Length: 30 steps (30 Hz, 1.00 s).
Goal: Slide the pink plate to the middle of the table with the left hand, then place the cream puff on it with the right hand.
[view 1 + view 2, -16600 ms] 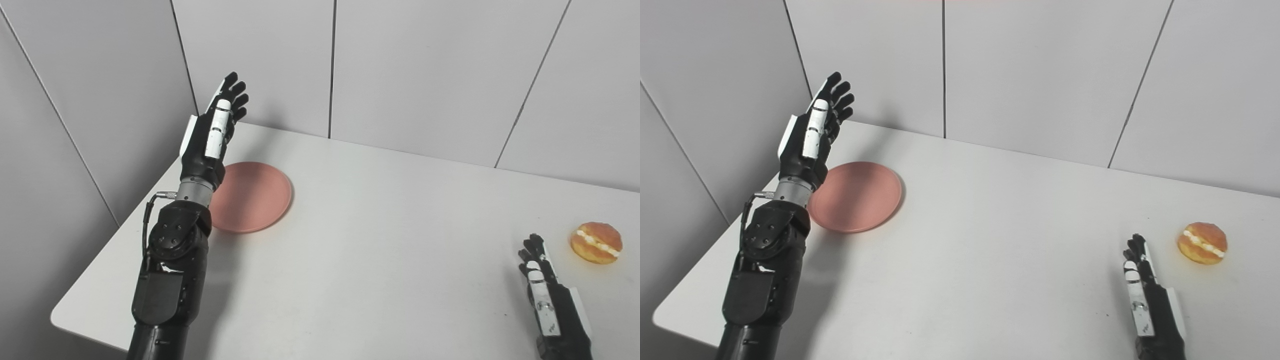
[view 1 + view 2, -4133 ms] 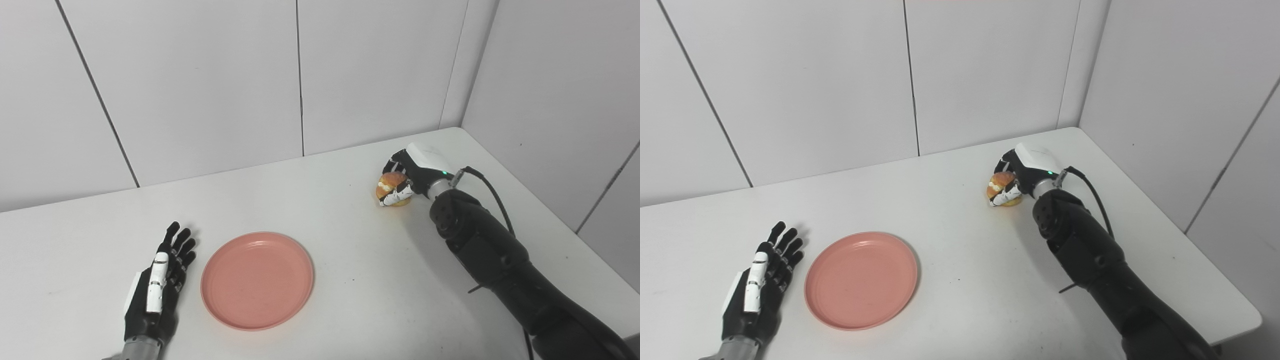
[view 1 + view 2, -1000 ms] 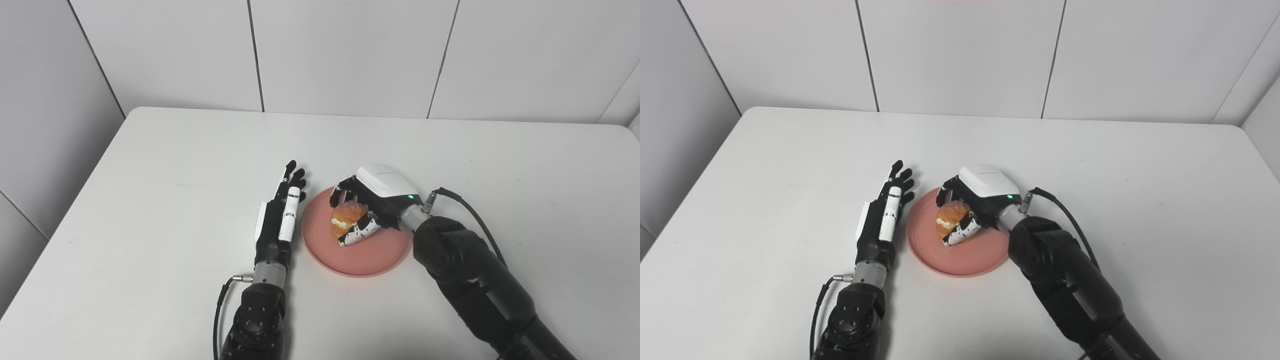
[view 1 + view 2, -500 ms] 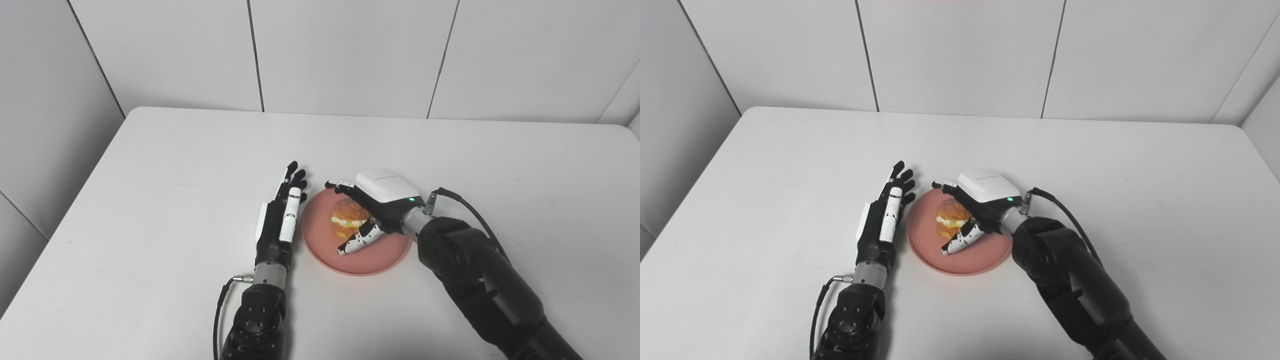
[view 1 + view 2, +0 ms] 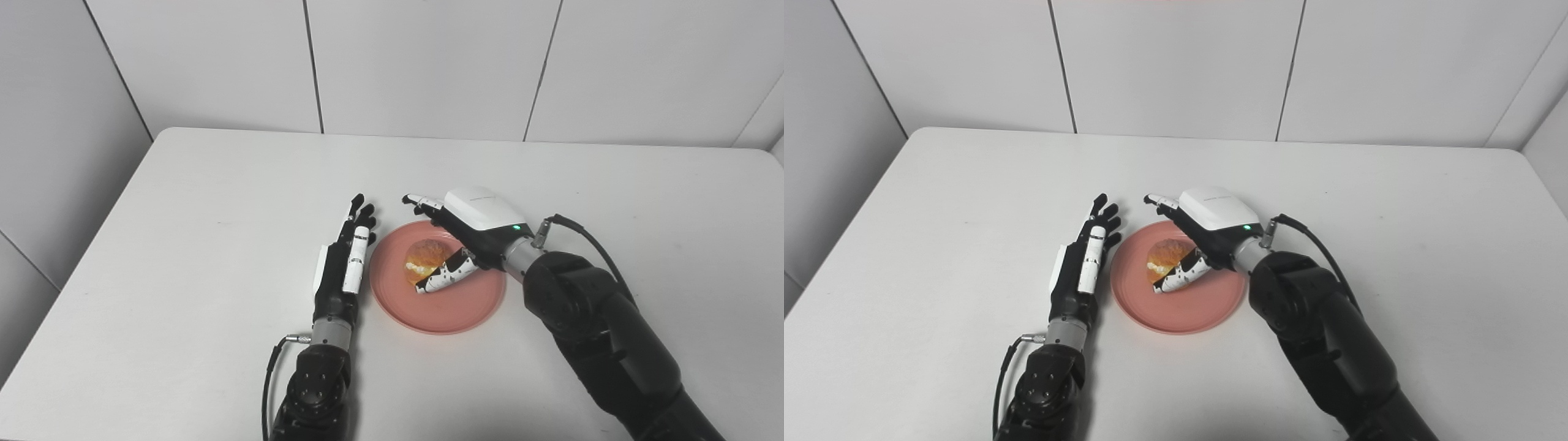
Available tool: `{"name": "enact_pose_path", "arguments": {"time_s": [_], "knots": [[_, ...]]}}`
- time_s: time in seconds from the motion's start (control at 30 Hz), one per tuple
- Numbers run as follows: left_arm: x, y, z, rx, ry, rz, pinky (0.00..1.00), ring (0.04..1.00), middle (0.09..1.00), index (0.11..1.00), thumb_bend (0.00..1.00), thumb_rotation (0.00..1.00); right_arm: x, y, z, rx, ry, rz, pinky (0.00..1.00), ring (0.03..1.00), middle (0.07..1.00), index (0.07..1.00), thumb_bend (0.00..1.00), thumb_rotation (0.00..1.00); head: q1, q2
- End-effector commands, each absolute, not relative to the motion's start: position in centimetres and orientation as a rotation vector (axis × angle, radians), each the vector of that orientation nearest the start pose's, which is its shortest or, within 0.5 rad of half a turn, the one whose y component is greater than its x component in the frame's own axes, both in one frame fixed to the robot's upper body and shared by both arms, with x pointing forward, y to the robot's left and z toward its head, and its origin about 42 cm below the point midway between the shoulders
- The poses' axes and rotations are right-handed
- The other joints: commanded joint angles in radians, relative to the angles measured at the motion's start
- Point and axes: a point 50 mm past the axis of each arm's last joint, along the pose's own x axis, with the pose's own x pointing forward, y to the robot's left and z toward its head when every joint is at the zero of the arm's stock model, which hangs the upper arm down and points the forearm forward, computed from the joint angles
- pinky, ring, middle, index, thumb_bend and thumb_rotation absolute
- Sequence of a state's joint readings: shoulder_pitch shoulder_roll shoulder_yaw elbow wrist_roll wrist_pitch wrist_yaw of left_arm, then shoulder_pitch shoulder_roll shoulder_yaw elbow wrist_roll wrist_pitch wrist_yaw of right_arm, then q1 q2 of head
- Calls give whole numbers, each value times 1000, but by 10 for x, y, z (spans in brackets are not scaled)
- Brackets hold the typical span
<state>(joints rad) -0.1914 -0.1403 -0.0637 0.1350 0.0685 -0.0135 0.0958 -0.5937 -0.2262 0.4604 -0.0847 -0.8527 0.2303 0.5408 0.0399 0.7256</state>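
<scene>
The pink plate (image 5: 450,306) lies near the middle of the white table. The cream puff (image 5: 424,260) rests on the plate, golden with a cream line. My right hand (image 5: 471,229) hovers over the plate just right of the puff, fingers spread and lifted off it, thumb below the puff. My left hand (image 5: 344,269) lies flat and open on the table right beside the plate's left rim, edge-on, holding nothing. Both hands also show in the right eye view, left (image 5: 1081,266) and right (image 5: 1206,229).
The white table (image 5: 184,202) runs to grey wall panels at the back and left. A black cable (image 5: 588,242) loops from the right wrist. The table's left edge (image 5: 79,245) drops off diagonally.
My right hand has opened and let go of the cream puff, which now sits on the plate; the hand has lifted slightly. The left hand has not moved.
</scene>
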Motion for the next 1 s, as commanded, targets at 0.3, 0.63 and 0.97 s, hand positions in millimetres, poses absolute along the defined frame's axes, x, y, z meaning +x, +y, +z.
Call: {"name": "enact_pose_path", "arguments": {"time_s": [0.3, 0.63, 0.97], "knots": [[331, 124, 104, -65, 19, -65, 898, 914, 936, 927, 442, 1000, 383, -126, 326, -1215, -466, 445, 604, 752, 847, 935, 893, 417, -4, 1], [330, 128, 103, -67, 19, -67, 906, 920, 935, 932, 468, 1000, 377, -167, 319, -984, -493, 332, 609, 751, 839, 945, 871, 483, -14, 0], [329, 134, 103, -75, 13, -66, 905, 920, 935, 932, 468, 1000, 362, -199, 258, -681, -352, 183, 773, 879, 930, 990, 829, 812, -26, 1]]}}
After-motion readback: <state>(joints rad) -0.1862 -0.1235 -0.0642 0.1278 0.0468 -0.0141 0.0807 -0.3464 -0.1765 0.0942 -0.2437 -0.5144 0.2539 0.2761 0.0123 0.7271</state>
